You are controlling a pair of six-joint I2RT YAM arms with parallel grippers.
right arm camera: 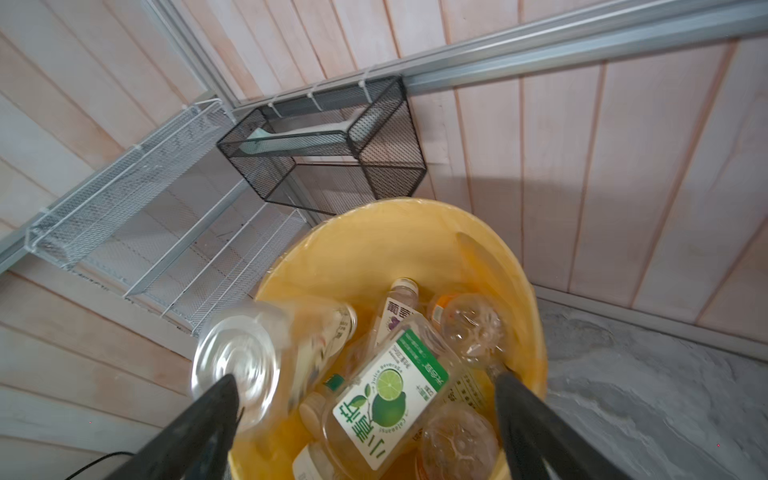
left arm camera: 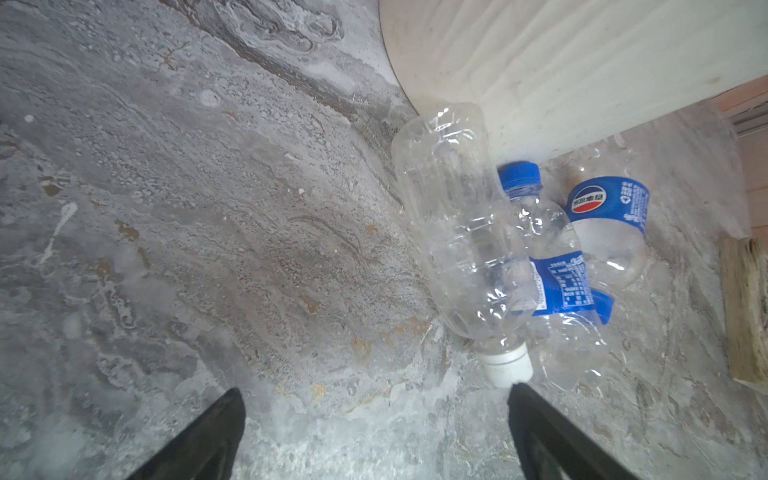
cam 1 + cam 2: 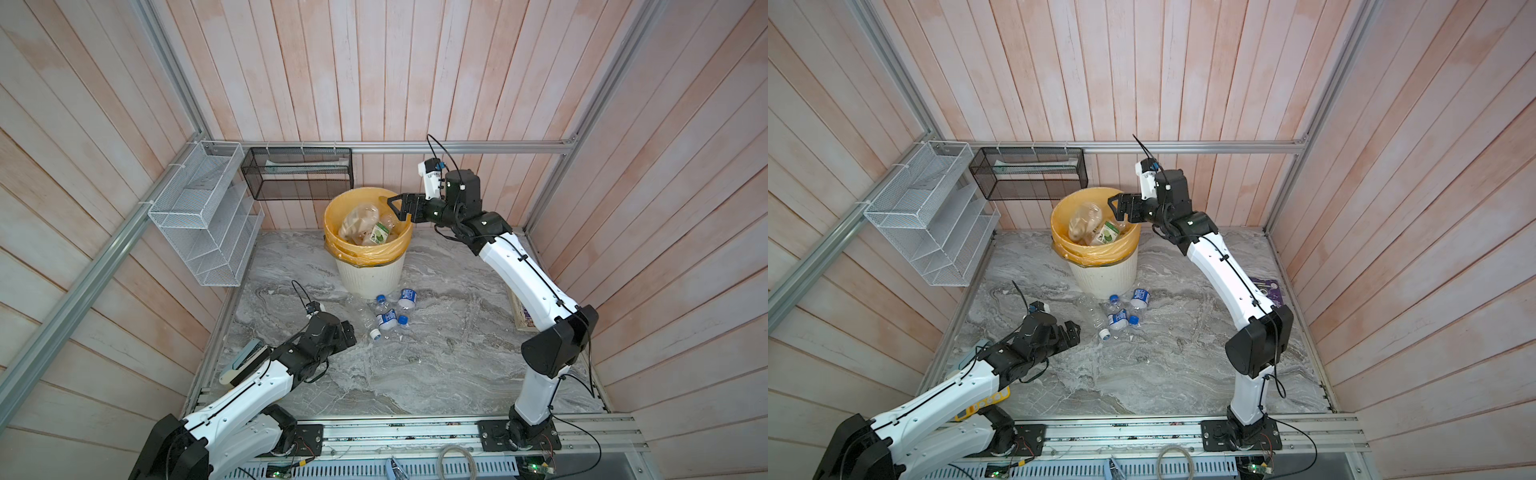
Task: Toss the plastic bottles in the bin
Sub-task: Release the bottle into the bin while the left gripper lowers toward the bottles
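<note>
BOTTLE AT THE BIN'S MOUTH: The right tool (image 3: 395, 209) (image 3: 1113, 208) (image 1: 365, 380) hangs over the rim of the bin (image 3: 370, 274) (image 3: 1104, 278) (image 1: 374, 249) on the side nearer the table's right edge. Its two black jaws are spread wide and clasp nothing. A clear bottle (image 3: 359, 218) (image 3: 1084, 218) (image 1: 249, 357), blurred in every view, sits at the mouth of the bin with its round base turned to the right wrist camera, close by one finger.

Below it, inside the yellow-orange liner, lies a heap of plastic bottles, topped by a lime-label bottle (image 3: 379, 233) (image 3: 1106, 232) (image 1: 390, 399). The cream-white ribbed bin stands by the far edge of the marbled grey table (image 3: 415, 374) (image 3: 1142, 374), about midway along it.

Three more bottles lie on their sides on the table at the bin's near foot:
- a white-capped bottle (image 3: 370, 324) (image 2: 457, 232) with no label, its base just beside the bin wall (image 2: 561, 75);
- a blue-capped bottle (image 3: 386, 319) (image 2: 552, 266) with a blue label, pressed against the first;
- a cola-label bottle (image 3: 408, 297) (image 2: 606, 224), on the side of the group toward the table's right edge.

The left tool (image 3: 348, 332) (image 3: 1073, 332) (image 2: 374, 390) is low over the table, jaws wide apart and empty. One fingertip is near the white cap.

A purple book (image 3: 1264, 291) lies by the table's right edge. A black mesh basket (image 3: 297, 174) and a white wire rack (image 3: 203, 216) hang on the plank walls.
</note>
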